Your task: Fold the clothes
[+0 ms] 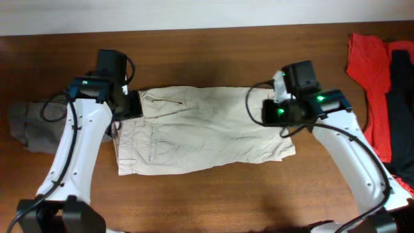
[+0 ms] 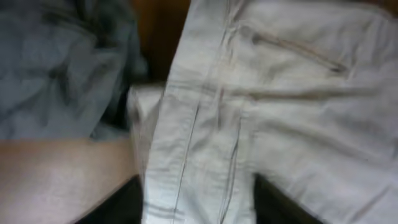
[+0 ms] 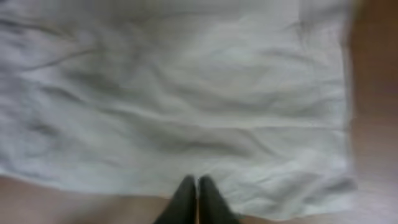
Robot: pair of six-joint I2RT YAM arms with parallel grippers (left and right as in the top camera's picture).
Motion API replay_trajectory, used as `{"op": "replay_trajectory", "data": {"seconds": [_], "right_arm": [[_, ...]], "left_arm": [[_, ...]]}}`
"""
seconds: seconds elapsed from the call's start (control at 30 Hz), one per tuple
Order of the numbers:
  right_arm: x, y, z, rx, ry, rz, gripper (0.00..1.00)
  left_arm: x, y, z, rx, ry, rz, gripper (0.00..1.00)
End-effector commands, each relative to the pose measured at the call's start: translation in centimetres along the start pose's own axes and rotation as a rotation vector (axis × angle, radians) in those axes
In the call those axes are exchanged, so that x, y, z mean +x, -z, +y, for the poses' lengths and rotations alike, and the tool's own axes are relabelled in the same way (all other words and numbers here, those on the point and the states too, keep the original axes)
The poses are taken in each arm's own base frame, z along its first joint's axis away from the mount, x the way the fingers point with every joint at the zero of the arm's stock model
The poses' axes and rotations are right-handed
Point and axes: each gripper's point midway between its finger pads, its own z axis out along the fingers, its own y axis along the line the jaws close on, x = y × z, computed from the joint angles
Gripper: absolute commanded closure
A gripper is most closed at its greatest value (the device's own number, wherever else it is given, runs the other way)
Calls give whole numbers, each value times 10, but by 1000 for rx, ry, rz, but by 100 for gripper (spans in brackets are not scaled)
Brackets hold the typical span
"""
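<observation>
Beige shorts (image 1: 207, 129) lie flat across mid tabletop (image 1: 213, 194), waistband toward my left, leg hems toward my right. My left claw (image 1: 131, 105) sits over the waistband end, fingers (image 2: 121, 208) spread, fabric below them. My right claw (image 3: 198, 198) is pressed together at the hem edge, nothing seen pinched. Gray garment (image 1: 29, 123) bunched on my left; red garment (image 1: 369, 77) and black garment (image 1: 402, 97) on my right.

Beige shorts (image 1: 207, 129), gray garment (image 1: 29, 123), red garment (image 1: 369, 65), black garment (image 1: 401, 90), brown table (image 1: 213, 194).
</observation>
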Motion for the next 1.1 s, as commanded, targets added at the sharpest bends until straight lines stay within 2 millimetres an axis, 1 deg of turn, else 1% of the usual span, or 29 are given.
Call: {"op": "replay_trajectory", "data": {"seconds": [0.0, 0.03, 0.1, 0.17, 0.2, 0.23, 0.27, 0.3, 0.33, 0.4, 0.43, 0.5, 0.57, 0.63, 0.67, 0.7, 0.8, 0.83, 0.87, 0.9, 1.07], "right_arm": [[5, -28, 46, -148, 6, 47, 96], [5, -48, 65, -171, 41, 50, 96], [7, -73, 79, -179, 52, 65, 96], [11, -99, 86, -182, 65, 89, 96], [14, -113, 86, -171, 64, 103, 96], [24, -141, 72, -100, -18, 148, 96], [31, -156, 61, -55, -73, 179, 96], [39, -166, 55, -32, -110, 210, 96], [49, -180, 47, -5, -151, 252, 96], [61, -194, 34, 30, -193, 299, 96], [64, -198, 29, 41, -202, 313, 96], [67, -200, 16, 64, -232, 331, 96], [65, -193, -7, 130, -319, 336, 96], [65, -185, -35, 217, -406, 339, 96], [66, -181, -47, 245, -429, 343, 96], [66, -176, -62, 280, -457, 349, 96], [67, -166, -92, 344, -496, 358, 96], [67, -163, -99, 351, -501, 361, 96], [66, -160, -109, 360, -507, 365, 96], [66, -158, -115, 367, -508, 366, 96], [68, -138, -157, 493, -552, 352, 96]], "left_arm": [[14, -36, -11, 33, -56, 44, 76], [17, -50, -12, 40, -56, 37, 88], [21, -58, -13, 43, -57, 37, 89], [22, -59, -13, 42, -58, 39, 89], [21, -59, -13, 43, -57, 38, 84], [22, -57, -12, 42, -57, 40, 72], [25, -56, -11, 40, -58, 49, 63], [26, -55, -10, 38, -57, 58, 57], [29, -54, -10, 35, -58, 70, 55], [33, -53, -8, 30, -59, 89, 54], [35, -52, -8, 28, -60, 96, 54], [38, -52, -7, 26, -61, 107, 52], [39, -52, -7, 25, -61, 111, 46], [39, -52, -7, 26, -60, 111, 38], [39, -52, -7, 26, -60, 111, 36], [39, -52, -7, 26, -60, 111, 36], [39, -52, -7, 28, -60, 112, 34], [39, -51, -8, 34, -60, 114, 33], [39, -51, -9, 37, -59, 115, 30], [39, -51, -9, 37, -59, 115, 28], [42, -51, -8, 35, -60, 124, 22]]}}
